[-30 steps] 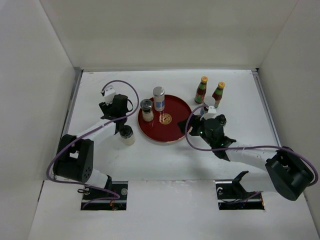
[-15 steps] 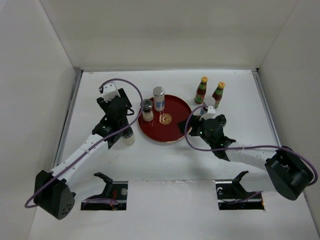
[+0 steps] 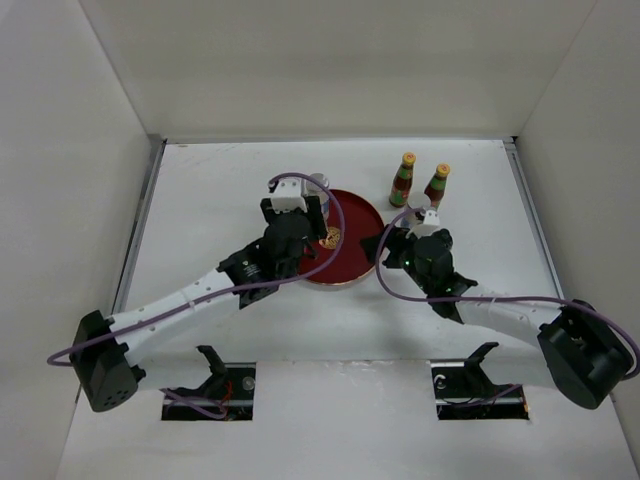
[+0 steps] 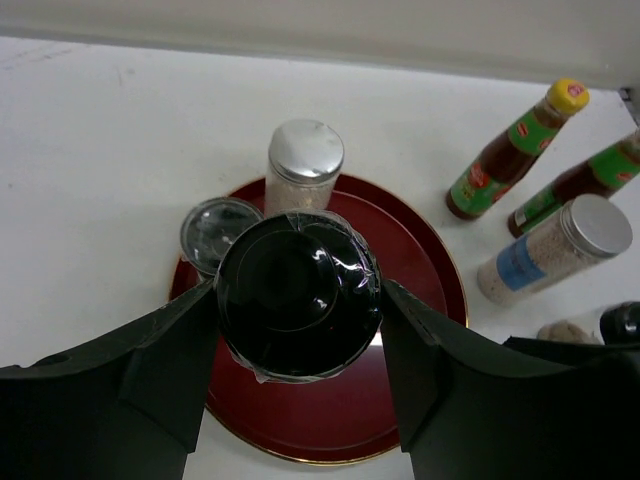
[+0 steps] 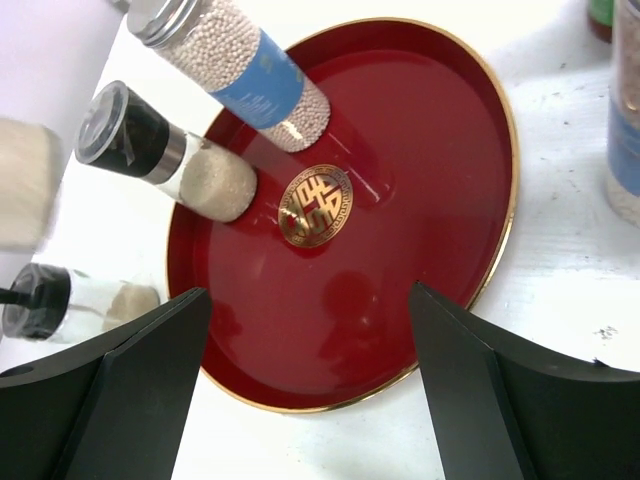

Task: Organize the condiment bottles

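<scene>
over tray [image 4: 412, 238]: l gripper [image 4: 300, 330] w/ jar [image 4: 298, 288]

Looks like a robotics lab test cell, not anybody's kitchen. The table [image 3: 200, 330] is plain white and boxed in by blank white walls [image 3: 330, 70] at the left, right and top of the overhead view. Two robot arms, the left arm [image 3: 190, 300] and the right arm [image 3: 510, 315], are bolted along the bottom edge. Purple cables [image 3: 341, 215] loop loose over them, and there are square cutouts [image 3: 225, 385] in the tabletop by their bases. The only kitchen-y bits are props mid-table: a red tray [image 3: 368, 208], sauce bottles [image 3: 402, 180] and spice jars [image 4: 304, 165].
</scene>
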